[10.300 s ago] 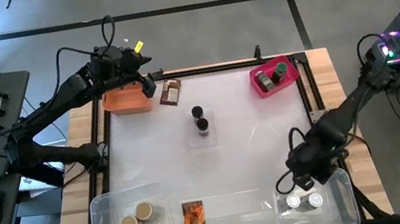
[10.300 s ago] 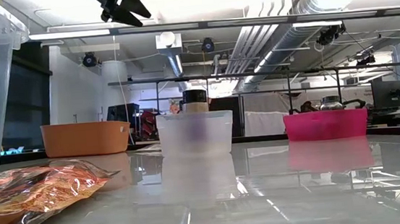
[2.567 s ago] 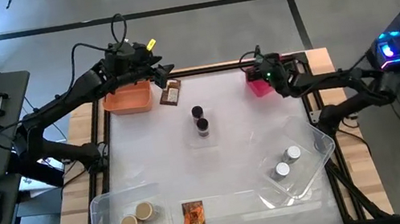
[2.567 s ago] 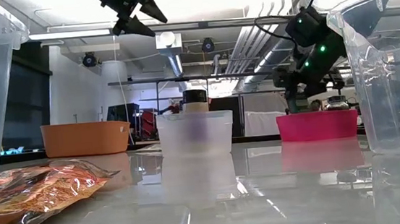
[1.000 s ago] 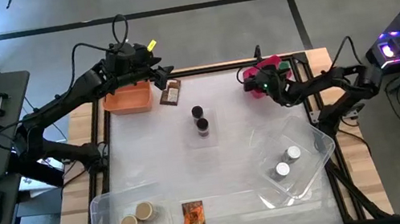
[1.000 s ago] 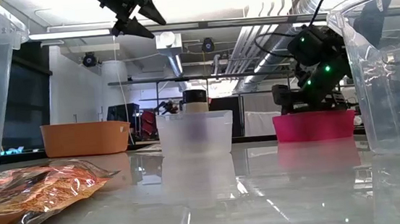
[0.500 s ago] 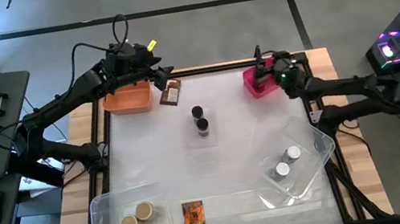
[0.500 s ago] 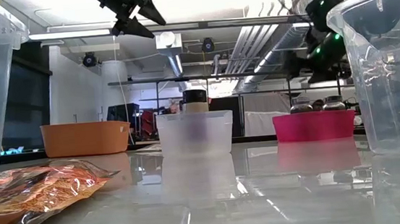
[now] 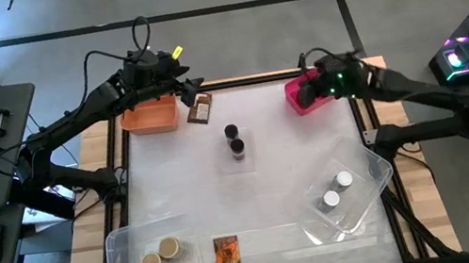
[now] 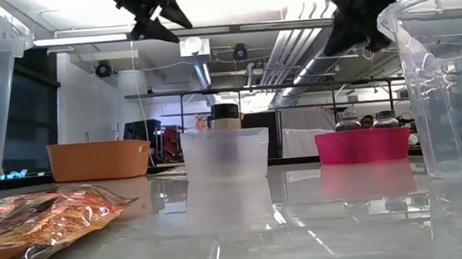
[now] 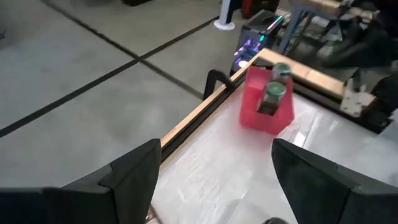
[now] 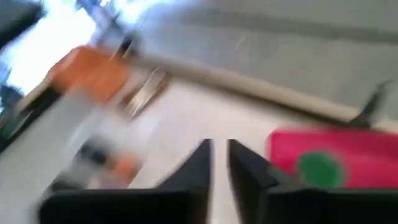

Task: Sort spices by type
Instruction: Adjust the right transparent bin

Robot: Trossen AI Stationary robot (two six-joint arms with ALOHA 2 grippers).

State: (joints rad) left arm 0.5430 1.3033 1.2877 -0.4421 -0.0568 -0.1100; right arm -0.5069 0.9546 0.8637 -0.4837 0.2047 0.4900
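Observation:
The spices in view: two green-capped jars (image 11: 272, 96) stand in the pink bin (image 9: 299, 104) at the far right. Two dark jars (image 9: 234, 141) are in a clear tub at mid-table. Two white-capped jars (image 9: 337, 190) lie in a clear tub at the near right, and two tan-capped jars (image 9: 160, 255) in a tub at the near left. A brown packet (image 9: 200, 108) lies beside the orange bin (image 9: 149, 119), and an orange packet (image 9: 227, 257) lies near the front edge. My right gripper (image 12: 219, 163) hovers high over the pink bin, shut and empty. My left gripper (image 9: 188, 88) hangs open above the brown packet.
The clear tub at the near right (image 9: 349, 191) sits skewed, and its wall fills the right of the low view (image 10: 449, 85). The tub with the dark jars (image 10: 226, 153) stands mid-table. A black frame rail (image 11: 217, 81) edges the table.
My right gripper has come up out of the pink bin, risen well above it, drawn back a little toward the table's right edge and tipped up nearer to level. The two green-capped jars stay in the bin.

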